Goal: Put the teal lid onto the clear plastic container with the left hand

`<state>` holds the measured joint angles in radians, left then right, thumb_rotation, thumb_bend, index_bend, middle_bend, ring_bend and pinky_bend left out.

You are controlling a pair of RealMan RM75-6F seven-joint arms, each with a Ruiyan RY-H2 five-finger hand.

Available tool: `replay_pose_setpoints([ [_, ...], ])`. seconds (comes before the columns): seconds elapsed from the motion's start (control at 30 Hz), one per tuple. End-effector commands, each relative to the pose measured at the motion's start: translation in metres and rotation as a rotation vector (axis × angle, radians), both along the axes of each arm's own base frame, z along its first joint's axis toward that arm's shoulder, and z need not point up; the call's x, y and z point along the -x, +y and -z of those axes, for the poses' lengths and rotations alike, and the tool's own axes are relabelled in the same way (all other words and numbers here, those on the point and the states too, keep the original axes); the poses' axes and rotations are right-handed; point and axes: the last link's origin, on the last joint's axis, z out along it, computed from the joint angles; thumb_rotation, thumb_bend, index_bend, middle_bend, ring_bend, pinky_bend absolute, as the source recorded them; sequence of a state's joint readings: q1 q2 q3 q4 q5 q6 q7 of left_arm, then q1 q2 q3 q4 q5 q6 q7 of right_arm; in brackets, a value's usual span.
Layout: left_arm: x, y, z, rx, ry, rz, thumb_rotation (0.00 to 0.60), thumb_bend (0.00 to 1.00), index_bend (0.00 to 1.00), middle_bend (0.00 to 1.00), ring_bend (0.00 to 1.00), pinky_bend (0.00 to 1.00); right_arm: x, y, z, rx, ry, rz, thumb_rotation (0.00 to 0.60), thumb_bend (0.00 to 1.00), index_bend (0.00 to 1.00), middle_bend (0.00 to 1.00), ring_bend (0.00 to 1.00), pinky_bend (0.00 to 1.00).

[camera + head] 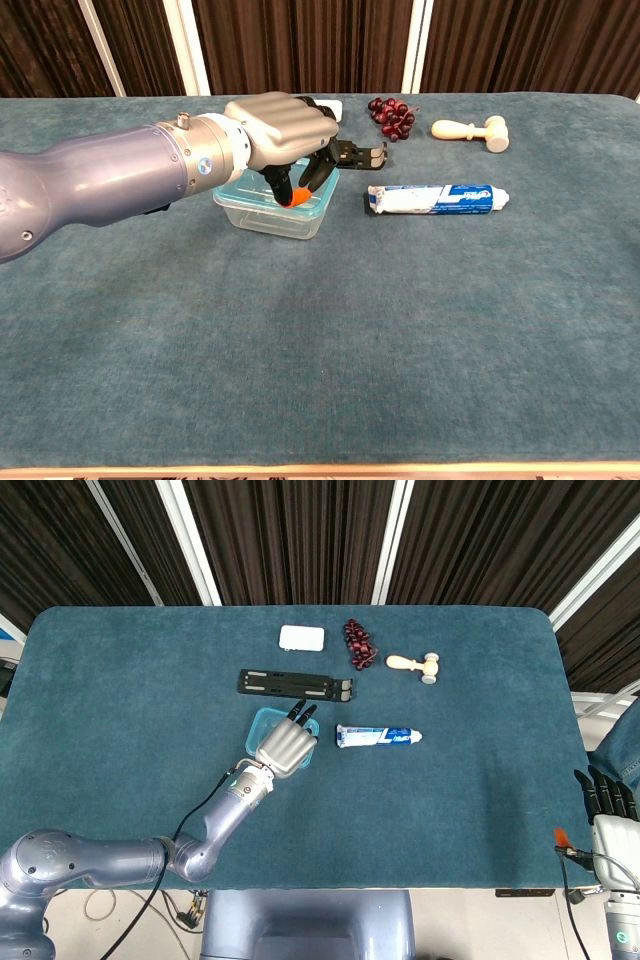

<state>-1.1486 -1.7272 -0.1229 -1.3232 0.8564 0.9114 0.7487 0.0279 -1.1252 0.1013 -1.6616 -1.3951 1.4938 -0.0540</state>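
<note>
Under the left hand, the teal lid covers the clear container.

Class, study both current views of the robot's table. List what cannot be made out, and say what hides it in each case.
- Whether the teal lid is fully seated on the clear plastic container: the left hand covers it in both views.
- The right hand: head view's edge cuts it off; chest view misses it.
- The toothpaste tube print: too small in both views.
- The black rack: mostly hidden behind the left hand in chest view.
</note>
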Motion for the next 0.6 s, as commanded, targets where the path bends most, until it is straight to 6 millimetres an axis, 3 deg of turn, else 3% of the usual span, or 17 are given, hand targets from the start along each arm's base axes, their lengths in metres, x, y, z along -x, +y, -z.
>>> replay_pose_setpoints([
  [0.03, 0.0004, 0.0009, 0.0003, -0.002, 0.003, -0.002, 0.6, 0.5, 0.7, 0.51, 0.03, 0.0, 0.0001, -0.0001, 0.0001, -0.001, 0.0, 0.001, 0.6, 0.36, 0.07, 0.0, 0.01, 0.0],
  [0.6, 0.0018, -0.0008, 0.0043, 0.021, 0.004, -0.015, 0.6, 0.5, 0.7, 0.51, 0.03, 0.0, 0.0001, 0.0, -0.0001, 0.0, -0.001, 0.002, 0.6, 0.36, 0.07, 0.0, 0.01, 0.0],
])
